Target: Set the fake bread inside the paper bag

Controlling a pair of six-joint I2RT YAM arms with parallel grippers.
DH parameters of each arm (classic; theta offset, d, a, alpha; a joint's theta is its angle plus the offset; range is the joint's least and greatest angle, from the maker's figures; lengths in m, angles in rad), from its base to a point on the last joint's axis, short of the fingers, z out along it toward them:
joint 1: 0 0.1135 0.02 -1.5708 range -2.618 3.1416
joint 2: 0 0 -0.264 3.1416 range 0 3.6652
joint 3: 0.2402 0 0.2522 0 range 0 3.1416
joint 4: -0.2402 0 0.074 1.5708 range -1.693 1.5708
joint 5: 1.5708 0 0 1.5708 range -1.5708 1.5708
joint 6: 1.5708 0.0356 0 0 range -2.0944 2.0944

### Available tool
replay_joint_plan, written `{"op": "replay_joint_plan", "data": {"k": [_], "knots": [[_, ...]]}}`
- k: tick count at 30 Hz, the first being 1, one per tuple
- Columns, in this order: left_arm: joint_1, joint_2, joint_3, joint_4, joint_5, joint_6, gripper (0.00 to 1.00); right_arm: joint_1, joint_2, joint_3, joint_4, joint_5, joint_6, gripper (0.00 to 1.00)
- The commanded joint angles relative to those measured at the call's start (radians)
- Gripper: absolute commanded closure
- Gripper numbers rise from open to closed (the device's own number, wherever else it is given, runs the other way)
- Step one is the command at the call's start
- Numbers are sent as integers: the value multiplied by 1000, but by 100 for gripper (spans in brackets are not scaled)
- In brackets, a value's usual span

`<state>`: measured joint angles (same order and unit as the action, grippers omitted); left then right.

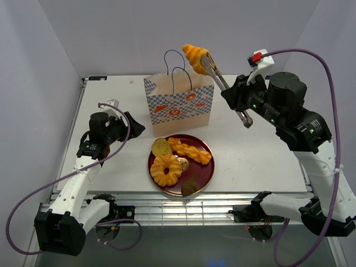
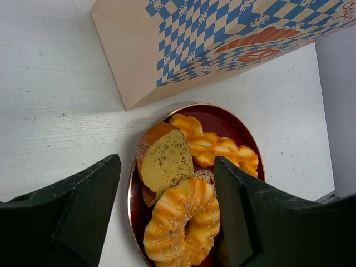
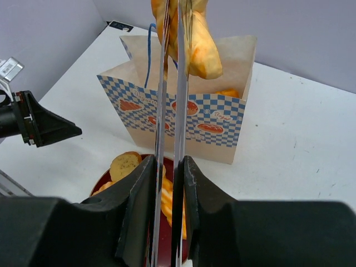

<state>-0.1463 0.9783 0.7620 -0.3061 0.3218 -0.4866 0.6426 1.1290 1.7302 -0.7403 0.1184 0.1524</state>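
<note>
My right gripper [image 1: 236,103] [image 3: 168,167] is shut on a pair of metal tongs [image 1: 222,83] [image 3: 167,111]. The tongs pinch a golden croissant [image 1: 196,55] [image 3: 203,53] in the air above the open top of the paper bag [image 1: 181,108] [image 3: 183,119]. An orange piece of bread [image 3: 228,93] lies inside the bag. More fake bread rests on a dark red plate [image 1: 207,161] [image 2: 247,146]: a sesame ring [image 1: 166,169] [image 2: 183,222], a braided twist [image 1: 191,151] [image 2: 217,144] and a tan slice [image 1: 161,146] [image 2: 164,158]. My left gripper [image 1: 130,125] [image 2: 167,161] hovers open and empty left of the bag, off to the plate's left.
The bag [image 2: 183,50] stands upright mid-table just behind the plate, its two blue cord handles [image 1: 173,69] sticking up. A small dark pastry [image 1: 190,186] sits at the plate's near edge. White tabletop [image 1: 256,156] lies right of the plate, walls on three sides.
</note>
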Motion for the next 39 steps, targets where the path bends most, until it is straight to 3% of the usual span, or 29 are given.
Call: {"op": "replay_joint_plan", "data": {"k": [1, 12, 28, 34, 39], "knots": [[-4, -7, 17, 9, -7, 11, 22, -6, 58, 68, 79, -9, -33, 92], [-4, -4, 16, 12, 2, 10, 22, -112, 150, -1, 166, -270, -40, 92], [-4, 0, 14, 13, 17, 6, 22, -195, 198, -81, 226, -421, -40, 91], [-4, 2, 14, 13, 19, 6, 22, -215, 216, -86, 225, -433, -40, 63], [-4, 2, 14, 13, 22, 5, 22, -228, 207, -107, 226, -436, -36, 55]]}}
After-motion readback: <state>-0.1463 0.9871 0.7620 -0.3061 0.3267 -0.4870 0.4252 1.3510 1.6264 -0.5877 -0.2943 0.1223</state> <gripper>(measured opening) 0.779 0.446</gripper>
